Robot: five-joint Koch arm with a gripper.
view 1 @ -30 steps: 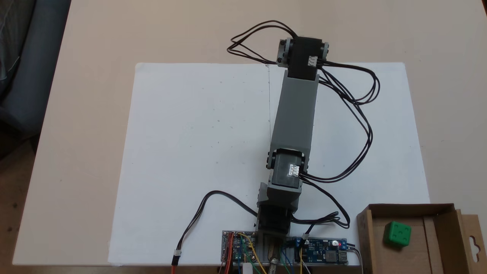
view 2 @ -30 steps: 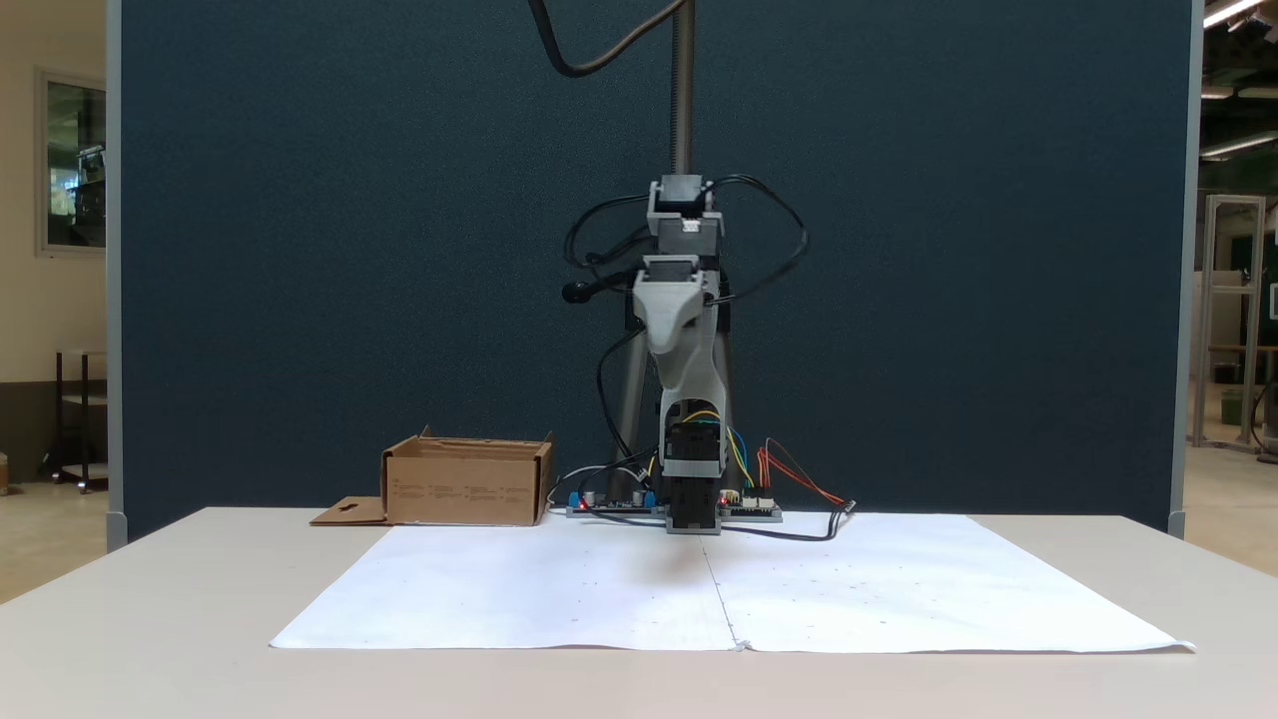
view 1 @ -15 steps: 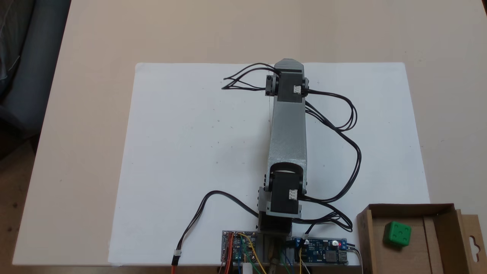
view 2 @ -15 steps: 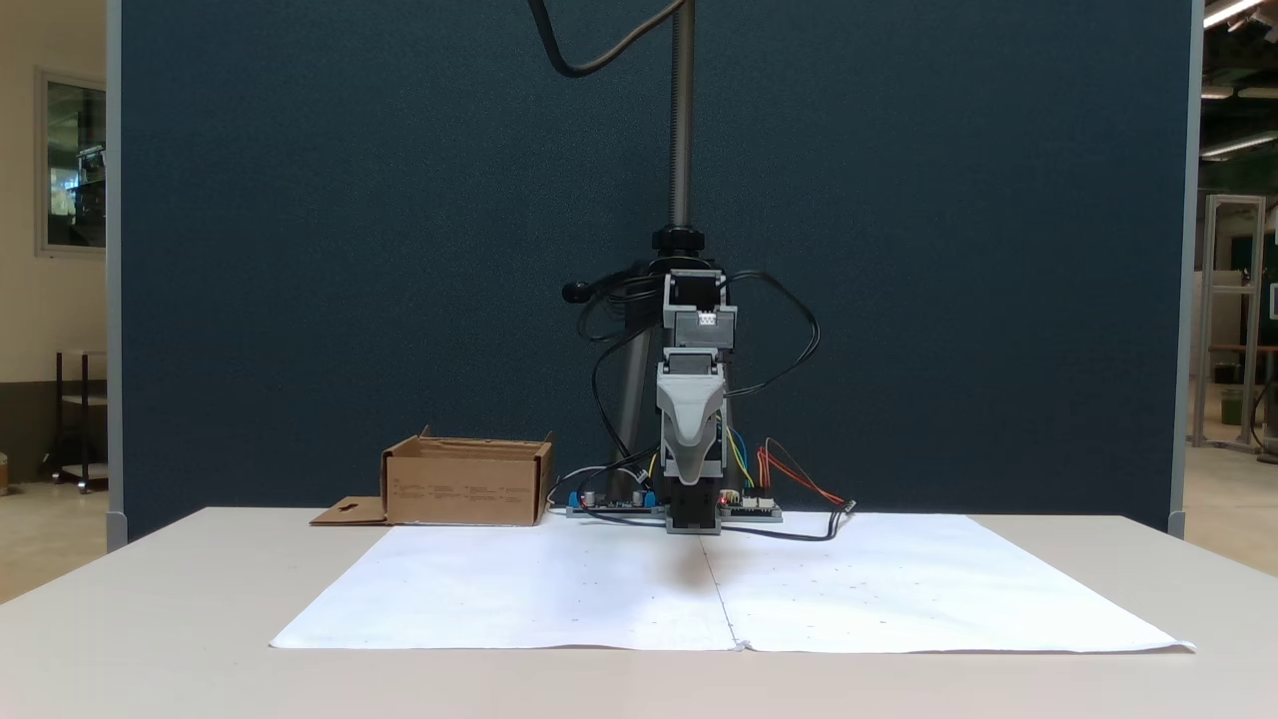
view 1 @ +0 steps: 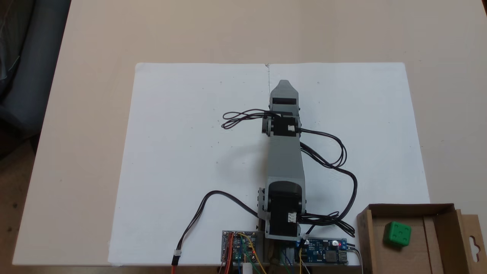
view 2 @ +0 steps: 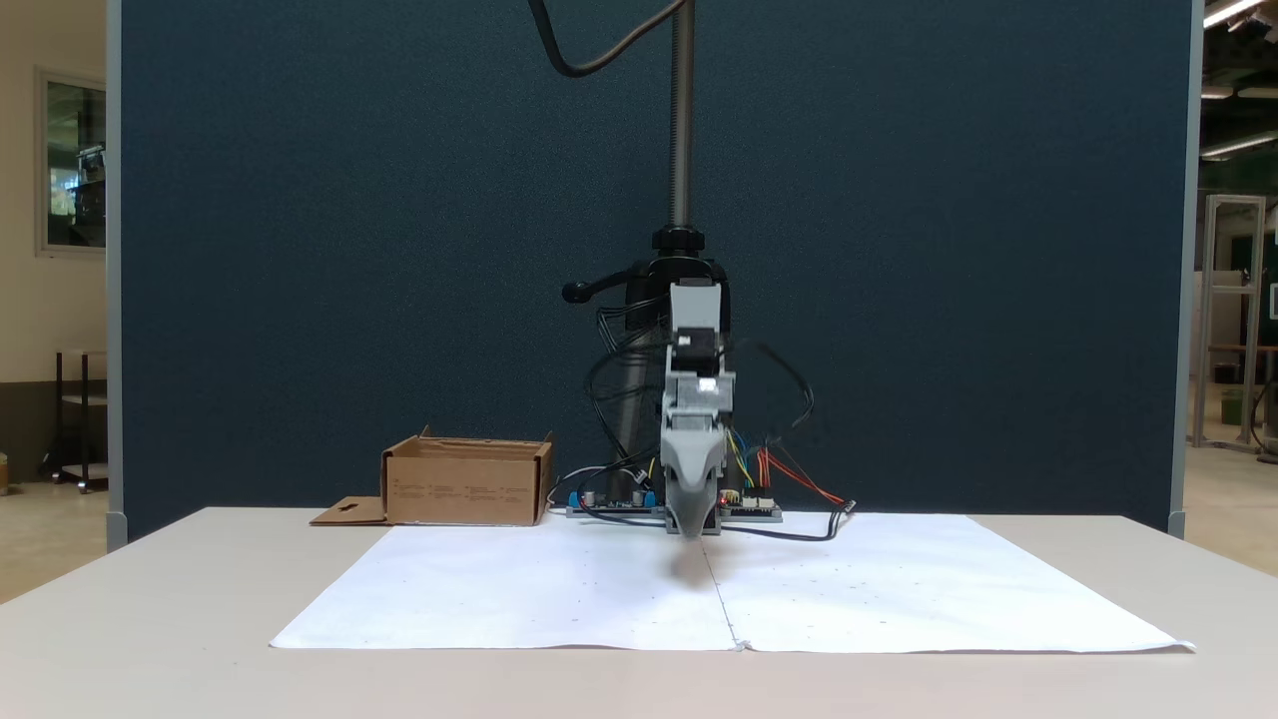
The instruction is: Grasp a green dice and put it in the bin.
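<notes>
From above, a grey hobby arm [view 1: 285, 160] lies folded low along the middle of a white paper sheet [view 1: 182, 152] spread on a beige surface [view 1: 95, 45]. A second ago the arm stood taller and reached past the sheet's far edge; it has since drawn back toward its base and come down, so the hand [view 1: 283, 84] now points at the far half of the sheet, its tip close above the paper in the front-on fixed view [view 2: 691, 527]. The jaws lie one behind the other for both cameras, so whether the hand is open or closed cannot be told; nothing green shows at it. The green dice [view 1: 397, 233] already rests on the floor of the bin [view 1: 365, 236], a brown cardboard box at the near right corner of the top-down view, just beside the arm's circuit boards [view 1: 323, 251]. The dice lies well apart from the hand, to its right and nearer the base. Judging by this, the placing looks finished and the arm seems to be settling to rest.
</notes>
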